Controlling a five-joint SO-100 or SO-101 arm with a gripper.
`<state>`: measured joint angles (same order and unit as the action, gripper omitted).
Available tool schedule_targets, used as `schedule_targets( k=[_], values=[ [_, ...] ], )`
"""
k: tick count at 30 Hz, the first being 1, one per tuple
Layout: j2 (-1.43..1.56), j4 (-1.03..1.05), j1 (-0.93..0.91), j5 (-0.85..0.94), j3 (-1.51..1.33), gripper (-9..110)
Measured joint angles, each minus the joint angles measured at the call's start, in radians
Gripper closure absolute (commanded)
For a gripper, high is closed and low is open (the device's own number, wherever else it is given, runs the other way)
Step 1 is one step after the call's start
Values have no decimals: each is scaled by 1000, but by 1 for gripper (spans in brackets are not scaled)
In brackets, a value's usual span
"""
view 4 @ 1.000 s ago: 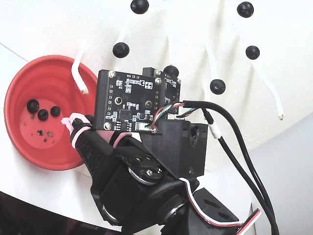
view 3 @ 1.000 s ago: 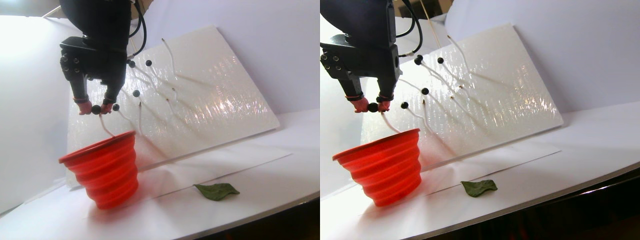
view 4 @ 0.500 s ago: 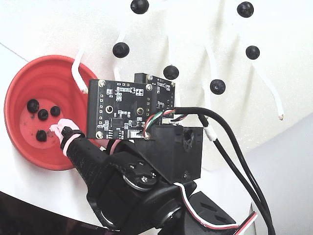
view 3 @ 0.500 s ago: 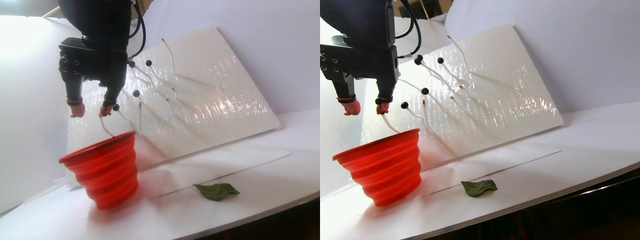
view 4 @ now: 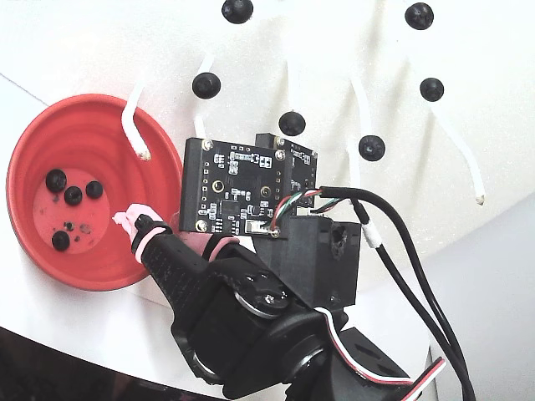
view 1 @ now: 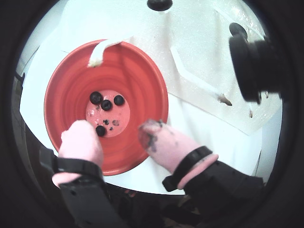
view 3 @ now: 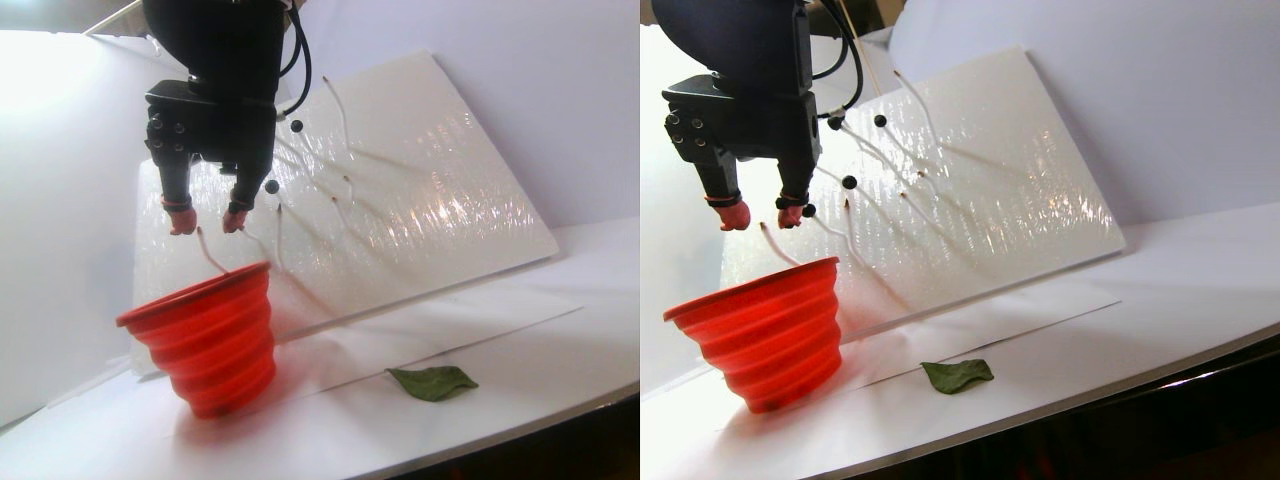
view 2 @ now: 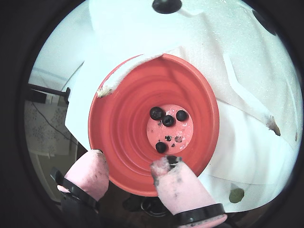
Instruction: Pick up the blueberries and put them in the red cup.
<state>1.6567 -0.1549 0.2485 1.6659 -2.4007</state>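
Note:
The red cup stands at the left of the white table, with several blueberries on its speckled bottom; both wrist views show them too. More blueberries sit on white stems on the leaning board. My gripper hangs above the cup's rim on the board side, open, with nothing between its pink fingertips. In both wrist views the gripper frames the cup's near edge. In the fixed view the arm covers the gripper in part.
A white foam board leans against the back wall, with bare white stems sticking out; one reaches over the cup's rim. A green leaf lies on the table near the dark front edge. A black camera body juts in at the right.
The gripper opened and let go of one blueberry, which now lies in the cup. It then shifted right toward the board, its fingers a little closer together.

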Motion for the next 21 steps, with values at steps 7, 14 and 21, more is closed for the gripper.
schedule_targets(
  k=[7, 14, 21],
  values=[
    [67, 0, -25, 0, 0, 85],
    [86, 0, -40, 0, 0, 85],
    [117, 0, -57, 0, 0, 85]
  ],
)
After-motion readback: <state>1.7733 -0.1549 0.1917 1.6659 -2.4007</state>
